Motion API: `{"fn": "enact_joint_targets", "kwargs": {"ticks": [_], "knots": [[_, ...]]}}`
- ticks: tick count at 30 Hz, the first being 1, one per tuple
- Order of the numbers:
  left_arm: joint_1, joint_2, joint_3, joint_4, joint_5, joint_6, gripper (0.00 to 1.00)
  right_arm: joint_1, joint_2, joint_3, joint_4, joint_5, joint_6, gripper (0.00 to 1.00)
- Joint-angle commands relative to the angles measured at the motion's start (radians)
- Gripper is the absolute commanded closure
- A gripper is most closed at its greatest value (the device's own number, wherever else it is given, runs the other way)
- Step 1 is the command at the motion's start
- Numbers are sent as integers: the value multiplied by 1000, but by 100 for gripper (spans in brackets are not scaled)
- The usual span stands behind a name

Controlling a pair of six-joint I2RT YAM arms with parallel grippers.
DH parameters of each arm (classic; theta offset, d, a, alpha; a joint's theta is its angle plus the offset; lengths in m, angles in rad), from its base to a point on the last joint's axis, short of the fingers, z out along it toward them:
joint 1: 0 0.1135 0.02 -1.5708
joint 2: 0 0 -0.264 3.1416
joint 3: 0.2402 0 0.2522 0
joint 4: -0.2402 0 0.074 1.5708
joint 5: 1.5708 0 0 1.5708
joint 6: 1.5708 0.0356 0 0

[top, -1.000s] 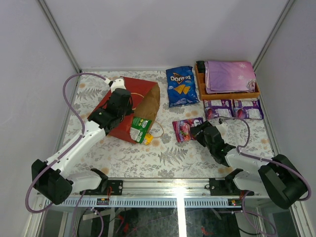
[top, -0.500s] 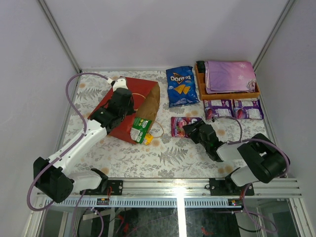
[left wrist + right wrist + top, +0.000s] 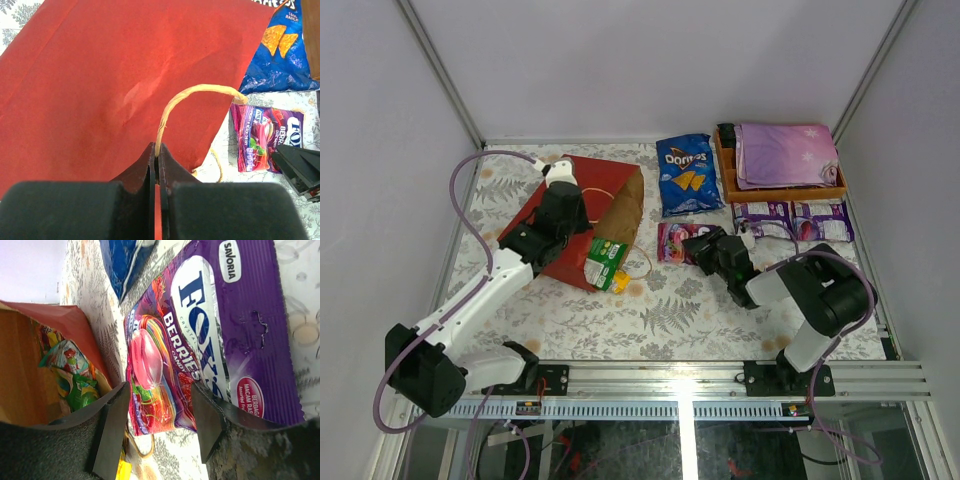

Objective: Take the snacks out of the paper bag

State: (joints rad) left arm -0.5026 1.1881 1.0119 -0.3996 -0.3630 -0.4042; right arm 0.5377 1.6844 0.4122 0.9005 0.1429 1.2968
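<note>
Floral tbl (image 3: 650, 312) | L claw (image 3: 157, 151) pinching bag handle (image 3: 200, 90) | R claw (image 3: 159, 412) parted over Fox's pack (image 3: 215, 335)

Bag outside: red paper carrier bag (image 3: 100, 85), matt, faintly creased.
Bag inside: brown kraft, dull.
Handle: thin tan loop handle (image 3: 200, 90), twisted paper cord, fibrous.
Candy: purple Fox's candy packet (image 3: 215, 330), glossy film, ribbed crimped edge.
Chips: large blue Doritos bag (image 3: 686, 175), upper centre, shiny and crinkled.
Tray: orange wooden tray (image 3: 724, 170), upper right, smooth.
Cloth: folded purple star-print cloth (image 3: 785, 152), soft, slight sheen.
Fingers: right gripper fingers (image 3: 112, 425), black matt plastic, grainy.
</note>
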Motion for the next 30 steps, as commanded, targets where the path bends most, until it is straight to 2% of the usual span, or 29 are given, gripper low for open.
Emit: {"fn": "enact_joint_targets", "kwargs": {"ticks": [1,8,17,23,30], "knots": [[14,-6,-14,96,2,34,100,-79,39,49,-169,-24,-81,41],[33,-5,6,103,11,44,100,-202,58,203,-320,-158,-223,41],[40,55,88,65,48,40,100,-200,91,228,-326,-183,-171,43],[41,83,132,41,49,33,100,-177,40,121,-324,-67,-32,44],[40,107,166,38,61,33,100,-170,-111,-17,-333,68,68,43]]}}
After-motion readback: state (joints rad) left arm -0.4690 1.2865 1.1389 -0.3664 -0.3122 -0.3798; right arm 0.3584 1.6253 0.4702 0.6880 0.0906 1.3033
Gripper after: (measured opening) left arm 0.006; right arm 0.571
